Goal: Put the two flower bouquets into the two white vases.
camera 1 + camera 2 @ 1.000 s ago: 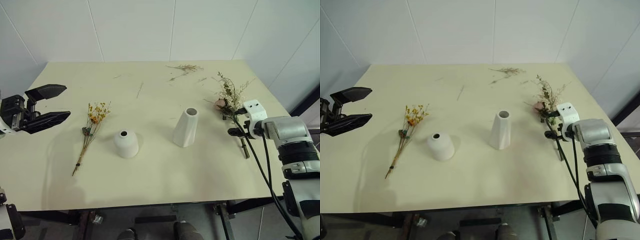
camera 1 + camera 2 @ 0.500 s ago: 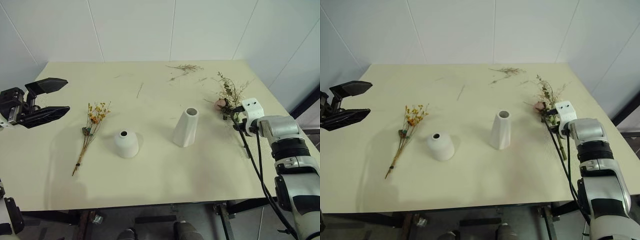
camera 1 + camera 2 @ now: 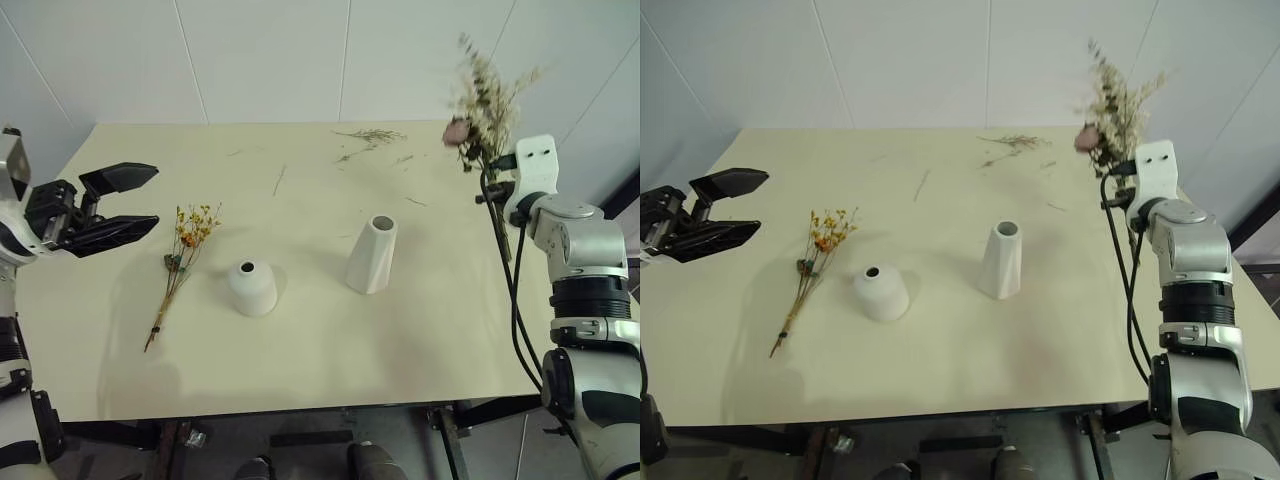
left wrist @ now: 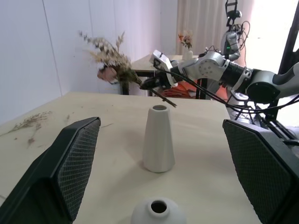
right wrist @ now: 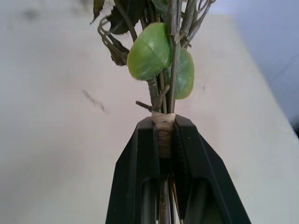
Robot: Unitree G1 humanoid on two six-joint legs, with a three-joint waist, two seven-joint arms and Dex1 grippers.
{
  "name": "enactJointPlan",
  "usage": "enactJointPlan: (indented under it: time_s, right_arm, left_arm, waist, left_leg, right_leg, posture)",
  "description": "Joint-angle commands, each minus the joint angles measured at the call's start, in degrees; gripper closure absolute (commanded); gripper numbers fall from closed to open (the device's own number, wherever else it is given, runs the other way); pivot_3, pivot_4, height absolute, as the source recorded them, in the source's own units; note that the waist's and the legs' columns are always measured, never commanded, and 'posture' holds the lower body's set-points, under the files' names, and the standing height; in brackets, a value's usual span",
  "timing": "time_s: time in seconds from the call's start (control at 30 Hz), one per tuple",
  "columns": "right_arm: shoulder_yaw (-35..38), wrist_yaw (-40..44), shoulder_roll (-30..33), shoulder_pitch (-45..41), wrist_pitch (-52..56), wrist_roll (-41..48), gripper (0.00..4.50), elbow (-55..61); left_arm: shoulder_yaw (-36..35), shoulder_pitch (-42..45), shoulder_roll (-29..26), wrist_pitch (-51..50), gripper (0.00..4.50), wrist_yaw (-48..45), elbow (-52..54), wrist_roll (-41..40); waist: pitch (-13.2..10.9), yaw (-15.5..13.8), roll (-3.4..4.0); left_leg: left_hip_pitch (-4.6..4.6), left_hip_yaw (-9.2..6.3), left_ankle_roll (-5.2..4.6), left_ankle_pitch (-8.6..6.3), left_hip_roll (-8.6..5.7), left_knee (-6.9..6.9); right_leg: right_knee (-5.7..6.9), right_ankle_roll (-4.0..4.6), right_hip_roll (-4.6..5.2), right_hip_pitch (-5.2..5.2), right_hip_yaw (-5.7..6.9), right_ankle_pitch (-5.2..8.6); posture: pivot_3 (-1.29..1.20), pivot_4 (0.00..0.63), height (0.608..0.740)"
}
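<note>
I am holding the right tool [image 5: 163,140] clamped on the wrapped stems of the bushy bouquet [image 3: 483,100]. The fingers [image 5: 140,177] are pressing the binding from both sides, with the green leaves sitting just beyond the fingertips. The bouquet is hanging clear of the counter [image 3: 330,340], above its far right corner, blooms up and tilted slightly toward the robot's left, stem ends trailing down past the tool.

I am keeping the left tool [image 3: 112,205] spread wide and gripping nothing. It is hovering over the left edge of the counter, pointing across toward the right. In the left wrist view its two fingers [image 4: 70,163] are framing both vases.

The slim bouquet [image 3: 182,258] is lying flat on the counter just to the right of the left tool, apart from it, yellow-orange blooms toward the far side and stems toward the near edge. The squat vase [image 3: 251,286] is standing just right of that bouquet. The tall vase [image 3: 373,254] is standing upright further right, near the counter's middle, well apart from the raised bushy bouquet and lower than it. Loose dried twigs [image 3: 368,138] are lying near the far edge
</note>
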State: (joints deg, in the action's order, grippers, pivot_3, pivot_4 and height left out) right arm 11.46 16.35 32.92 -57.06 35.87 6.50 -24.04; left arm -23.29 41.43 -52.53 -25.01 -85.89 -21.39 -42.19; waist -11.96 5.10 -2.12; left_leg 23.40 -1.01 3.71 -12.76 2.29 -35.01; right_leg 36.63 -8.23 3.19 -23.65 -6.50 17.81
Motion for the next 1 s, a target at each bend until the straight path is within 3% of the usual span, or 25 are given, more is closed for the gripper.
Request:
enactJointPlan:
  time_s: [0.03, 0.4, 0.63, 1.0]
  right_arm:
    - [3.85, -1.63, -3.08, -1.12, -14.88, 2.80, 4.42, 5.62]
    - [1.44, 2.70, -17.39, 1.70, -29.20, 11.85, 4.42, 19.18]
    - [-4.20, 6.65, -20.05, 4.73, -26.22, 14.56, 4.42, 26.10]
    - [-7.16, 11.74, -17.42, 12.50, -18.32, 20.01, 4.42, 38.26]
  left_arm:
    - [1.02, 1.57, 1.52, 1.28, 0.00, -0.49, 0.28, -0.14]
    - [4.11, 3.29, 4.33, 1.49, 0.00, -1.54, 0.00, 0.38]
    - [5.70, 3.86, 5.94, 2.12, 0.00, -1.66, -0.34, 0.84]
    - [5.58, 3.01, 5.60, 2.70, 0.00, -1.42, -0.51, 1.13]
  waist:
    - [0.00, -0.02, 0.00]
    - [0.00, -0.08, 0.01]
    - [0.00, -0.19, 0.01]
    - [0.00, -0.30, 0.00]
  left_leg:
    - [0.00, 0.00, 0.00, 0.00, 0.00, 0.00]
    - [-0.01, -0.06, 0.02, 0.01, 0.06, -0.03]
    - [-0.05, -0.09, 0.05, 0.03, 0.07, -0.09]
    - [-0.05, -0.09, 0.05, 0.03, 0.09, -0.09]
  right_leg:
    - [0.00, 0.00, 0.00, 0.00, 0.00, 0.00]
    - [0.21, -0.01, -0.04, -0.01, 0.02, 0.00]
    - [0.31, 0.01, -0.07, 0.00, 0.03, 0.01]
    - [0.28, 0.03, -0.08, 0.01, 0.03, 0.01]
  posture:
    - [0.00, 0.150, 0.740]
    - [0.00, 0.150, 0.740]
    - [0.00, 0.150, 0.740]
    - [0.00, 0.150, 0.740]
